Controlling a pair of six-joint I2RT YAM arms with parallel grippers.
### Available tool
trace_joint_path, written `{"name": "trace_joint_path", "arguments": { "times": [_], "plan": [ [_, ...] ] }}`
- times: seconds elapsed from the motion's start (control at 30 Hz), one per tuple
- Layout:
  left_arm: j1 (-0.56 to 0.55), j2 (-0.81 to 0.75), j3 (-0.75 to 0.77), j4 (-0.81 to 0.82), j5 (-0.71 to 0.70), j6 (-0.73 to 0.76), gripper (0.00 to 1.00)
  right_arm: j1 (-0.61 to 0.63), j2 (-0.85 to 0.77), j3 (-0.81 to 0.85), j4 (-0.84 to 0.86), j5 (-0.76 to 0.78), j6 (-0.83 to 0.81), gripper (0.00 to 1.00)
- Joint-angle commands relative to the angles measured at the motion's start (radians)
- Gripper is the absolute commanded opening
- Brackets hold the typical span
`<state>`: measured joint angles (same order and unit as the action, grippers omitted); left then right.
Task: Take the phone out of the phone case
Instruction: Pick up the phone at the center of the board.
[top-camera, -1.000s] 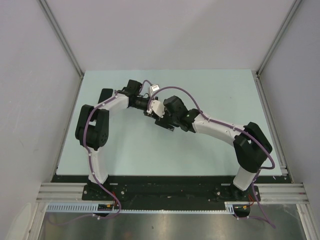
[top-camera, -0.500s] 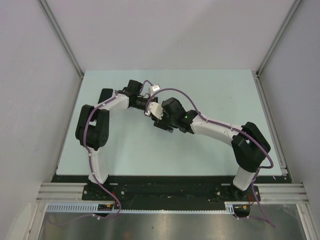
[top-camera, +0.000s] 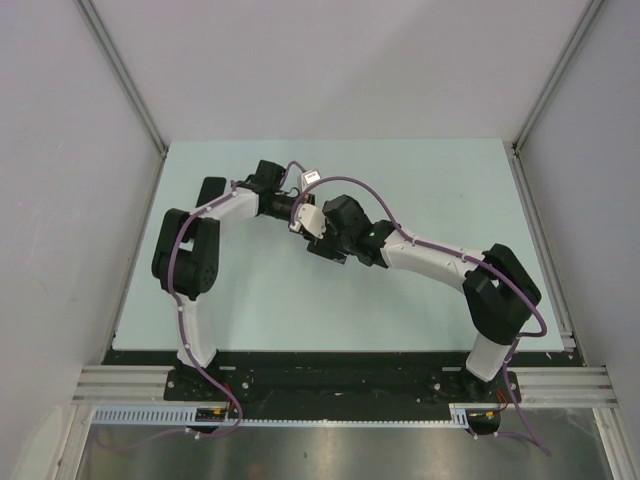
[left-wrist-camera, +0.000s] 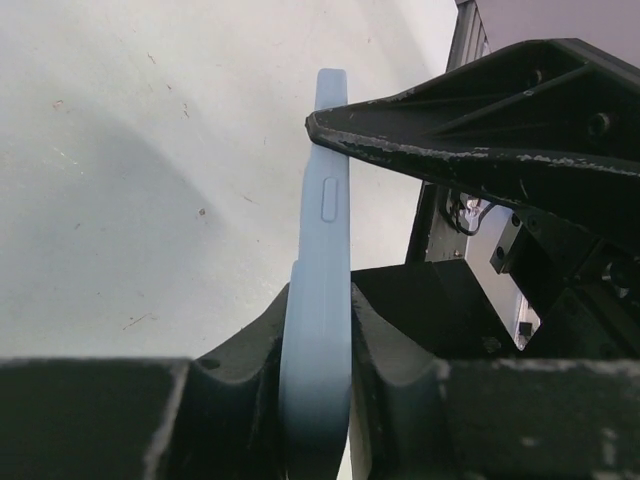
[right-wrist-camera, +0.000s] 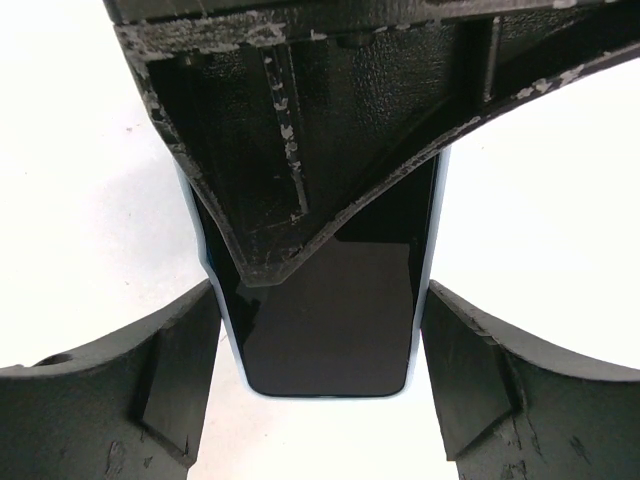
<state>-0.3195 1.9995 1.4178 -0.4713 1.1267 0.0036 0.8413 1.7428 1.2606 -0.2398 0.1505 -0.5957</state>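
**Pale blue phone case held on edge while the second claw grips its long edges**

Pale blue rubbery plastic fills the middle of the left wrist view. It is the phone case (left-wrist-camera: 322, 250), seen edge-on and lifted above the pale green table (top-camera: 250, 290). The left claw (left-wrist-camera: 320, 330) is pinching the case, one black finger flat against each broad face. A raised button bump shows on the case's narrow side.

The phone (right-wrist-camera: 335, 330) is inside the case. In the right wrist view its black glass is framed by the thin blue rim, with no lip peeled away that can be seen. The right claw (right-wrist-camera: 322, 290) is spread, with a finger on either side of the phone's rounded end. Each fingertip (left-wrist-camera: 325, 128) rests against a long edge of the case.

The step in hand looks like the start of prying, with one claw steadying the case and the other gripping it by its two long edges. The next move probably calls for hooking the case's lip and bending it back off a corner. The left claw's grip must stay firm enough that the case does not twist free.

No brand, label or writing can be read anywhere.
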Motion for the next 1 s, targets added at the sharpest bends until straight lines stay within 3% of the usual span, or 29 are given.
{"name": "trace_joint_path", "arguments": {
  "times": [0.0, 0.13, 0.23, 0.27, 0.33, 0.43, 0.63, 0.67, 0.7, 0.97],
  "plan": [
    [-0.015, 0.005, 0.035, 0.01, 0.024, -0.024, 0.24, 0.004, -0.011, 0.014, 0.088, 0.021, -0.009, 0.32],
    [-0.018, 0.008, 0.036, 0.011, 0.008, -0.022, 0.2, 0.004, -0.011, 0.014, 0.086, 0.023, -0.009, 0.32],
    [-0.018, 0.013, 0.038, 0.011, -0.007, -0.02, 0.1, 0.005, -0.011, 0.014, 0.086, 0.021, -0.009, 0.33],
    [-0.018, 0.01, 0.04, 0.013, -0.008, -0.019, 0.0, 0.005, -0.011, 0.014, 0.085, 0.021, -0.01, 0.35],
    [-0.018, 0.012, 0.04, 0.01, -0.016, -0.019, 0.0, 0.008, -0.014, 0.014, 0.083, 0.027, -0.013, 0.38],
    [-0.02, 0.01, 0.04, 0.007, -0.03, -0.016, 0.0, 0.01, -0.019, 0.014, 0.08, 0.038, -0.023, 0.49],
    [-0.018, -0.01, 0.032, 0.01, -0.067, -0.007, 0.0, 0.008, -0.051, 0.014, 0.045, 0.037, -0.049, 0.86],
    [-0.018, -0.013, 0.03, 0.01, -0.073, -0.007, 0.0, 0.008, -0.058, 0.014, 0.037, 0.031, -0.05, 0.97],
    [-0.018, -0.018, 0.029, 0.01, -0.077, -0.007, 0.0, 0.005, -0.075, 0.014, 0.027, 0.023, -0.049, 1.0],
    [-0.007, -0.042, 0.023, 0.01, -0.097, 0.018, 0.0, -0.036, -0.18, 0.014, -0.051, -0.092, 0.0, 1.0]
  ]
}}
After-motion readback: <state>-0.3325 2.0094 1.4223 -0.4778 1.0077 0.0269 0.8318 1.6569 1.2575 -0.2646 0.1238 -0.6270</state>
